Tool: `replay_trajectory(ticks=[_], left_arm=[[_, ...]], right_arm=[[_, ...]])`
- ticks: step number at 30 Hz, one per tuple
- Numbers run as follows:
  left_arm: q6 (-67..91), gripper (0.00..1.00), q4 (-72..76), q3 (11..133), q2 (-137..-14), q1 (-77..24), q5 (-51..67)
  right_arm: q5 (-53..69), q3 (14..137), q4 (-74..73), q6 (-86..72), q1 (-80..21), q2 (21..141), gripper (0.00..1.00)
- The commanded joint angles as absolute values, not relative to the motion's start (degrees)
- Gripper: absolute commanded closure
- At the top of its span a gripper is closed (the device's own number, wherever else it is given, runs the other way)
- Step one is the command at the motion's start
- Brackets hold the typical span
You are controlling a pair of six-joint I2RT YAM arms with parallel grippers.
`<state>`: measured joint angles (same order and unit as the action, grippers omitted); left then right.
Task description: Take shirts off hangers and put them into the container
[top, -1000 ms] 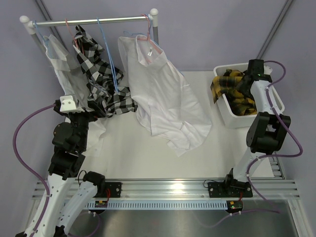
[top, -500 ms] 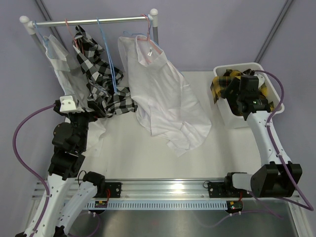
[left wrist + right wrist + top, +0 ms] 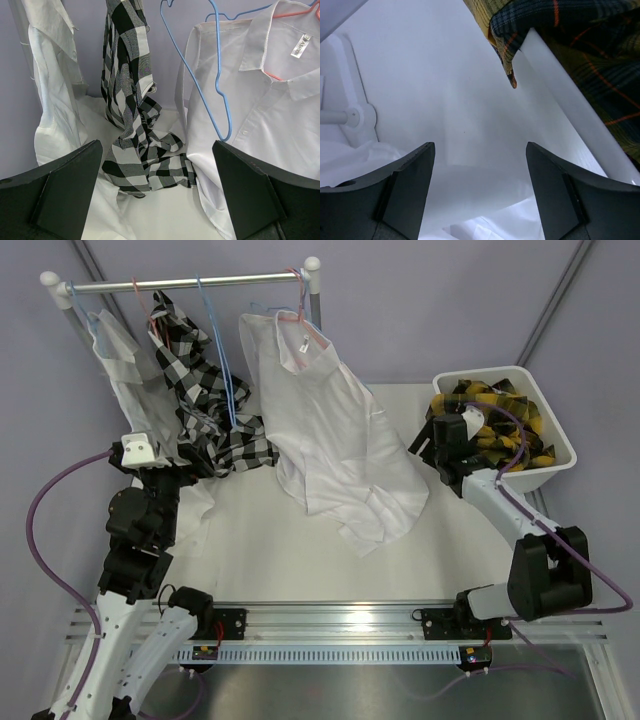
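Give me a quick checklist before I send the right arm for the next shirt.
1. Right hand open and empty: ok.
2. Left hand open and empty: ok.
3. Yellow-black plaid shirt fully inside the white tub: not ok, a fold hangs over the rim.
4. White shirt hanging on its pink hanger at the rail: ok.
5. Its buttons undone: cannot tell.
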<state>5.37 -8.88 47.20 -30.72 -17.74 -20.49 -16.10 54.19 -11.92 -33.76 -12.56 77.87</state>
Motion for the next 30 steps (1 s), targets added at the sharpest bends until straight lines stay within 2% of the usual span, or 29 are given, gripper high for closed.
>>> replay_trajectory(ticks=[1, 18, 22, 29, 30], left_arm=[[4.9, 0.01, -5.4, 47.1, -29.8, -17.5, -22.0], [4.7, 0.01, -5.4, 47.1, -29.4, -17.5, -22.1], [4.7, 0.01, -5.4, 47.1, -29.2, -17.5, -22.2], [4.6, 0.01, -5.4, 47.1, -29.1, -17.5, -22.3], [4.6, 0.01, -5.5, 47.2, -29.1, -17.5, -22.3]], right_arm=[[-25.6, 57.3, -6.4, -35.8, -13.7, 81.5, 0.18], [-36.6, 63.2, -2.4, -36.0, -14.2, 93.9, 0.27], [-38.6, 64.9, -2.7, -35.5, -14.4, 95.9, 0.35], [-41.8, 68.1, -4.6, -34.7, -14.5, 97.5, 0.65], [-42.1, 68.4, -4.8, -34.6, -14.6, 97.5, 0.72]])
